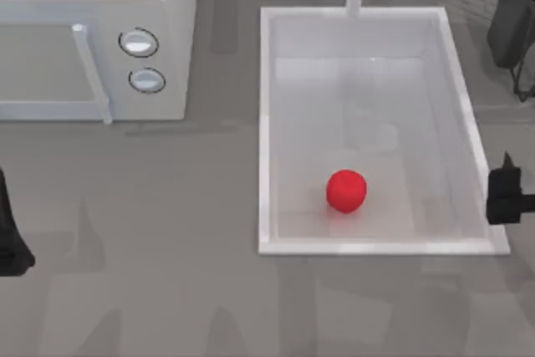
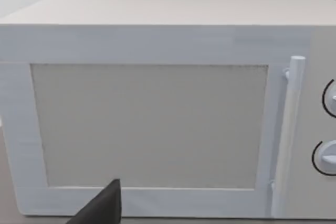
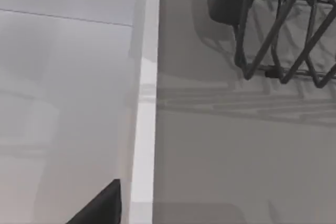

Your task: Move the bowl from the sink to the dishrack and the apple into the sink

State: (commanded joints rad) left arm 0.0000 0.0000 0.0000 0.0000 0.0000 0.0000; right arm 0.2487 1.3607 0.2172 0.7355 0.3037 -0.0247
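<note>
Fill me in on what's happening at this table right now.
Nothing is being handled. The apple lies inside the sink, toward its near end. The left tool sits at the table's left edge, facing the microwave; the right tool sits just off the sink's right rim, with the dishrack wires beyond it.

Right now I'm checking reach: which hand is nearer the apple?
Right. The right hand sits just past the sink's right rim, near the apple; the left hand is at the table's far left edge.
</note>
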